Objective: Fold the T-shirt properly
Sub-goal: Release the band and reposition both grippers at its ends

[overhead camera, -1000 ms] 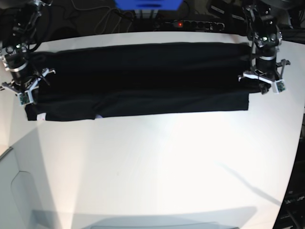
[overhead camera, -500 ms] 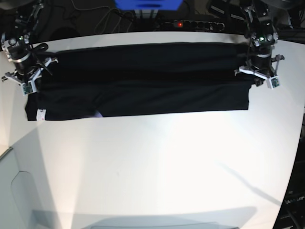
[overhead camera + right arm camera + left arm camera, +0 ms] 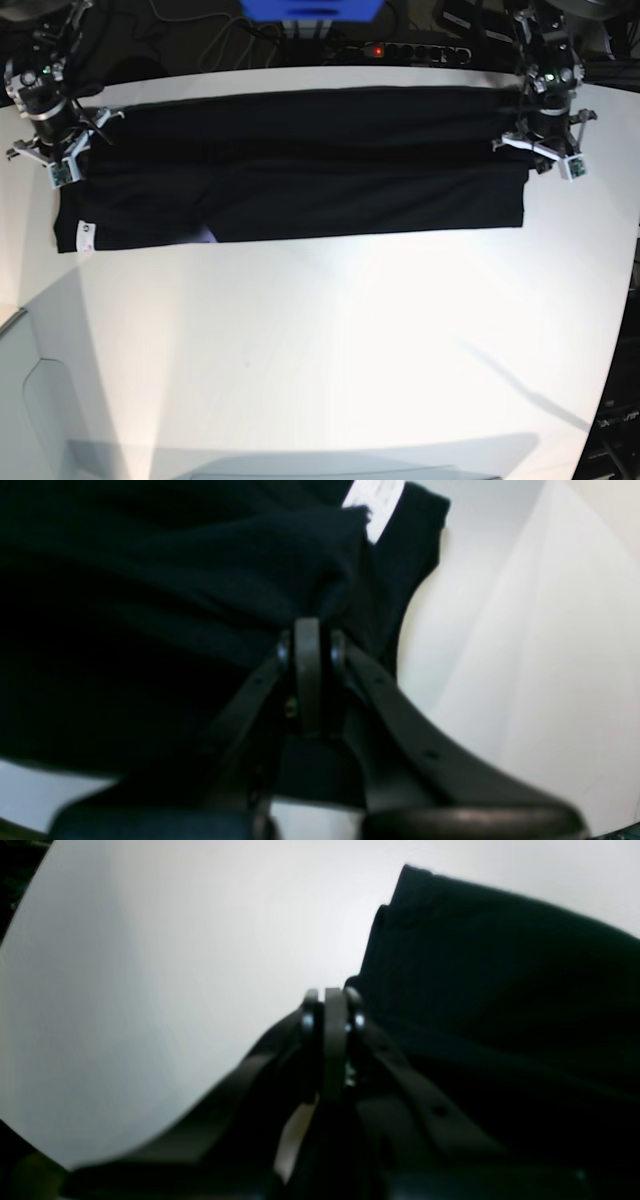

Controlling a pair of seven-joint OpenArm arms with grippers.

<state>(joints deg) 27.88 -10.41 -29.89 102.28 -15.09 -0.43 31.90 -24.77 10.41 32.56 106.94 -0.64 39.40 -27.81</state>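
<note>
The black T-shirt (image 3: 300, 165) lies as a long band across the far part of the white table (image 3: 330, 350). A white label (image 3: 84, 238) shows at its near left corner and a small purple patch (image 3: 206, 237) at its near edge. My right gripper (image 3: 60, 168) is shut on bunched cloth at the shirt's left end; the right wrist view shows the shirt (image 3: 150, 580) gathered at the gripper (image 3: 307, 627). My left gripper (image 3: 537, 158) is shut at the shirt's right end; in the left wrist view the gripper (image 3: 332, 997) pinches the shirt's edge (image 3: 500, 965).
A power strip (image 3: 405, 50) with a red light and cables lie behind the table's far edge. A blue object (image 3: 310, 8) stands at the back middle. The table's curved edge runs down the right side (image 3: 632, 300).
Both grippers have moved toward the back of the table, drawing the shirt's ends with them. The white label at the near left corner has come into plain view.
</note>
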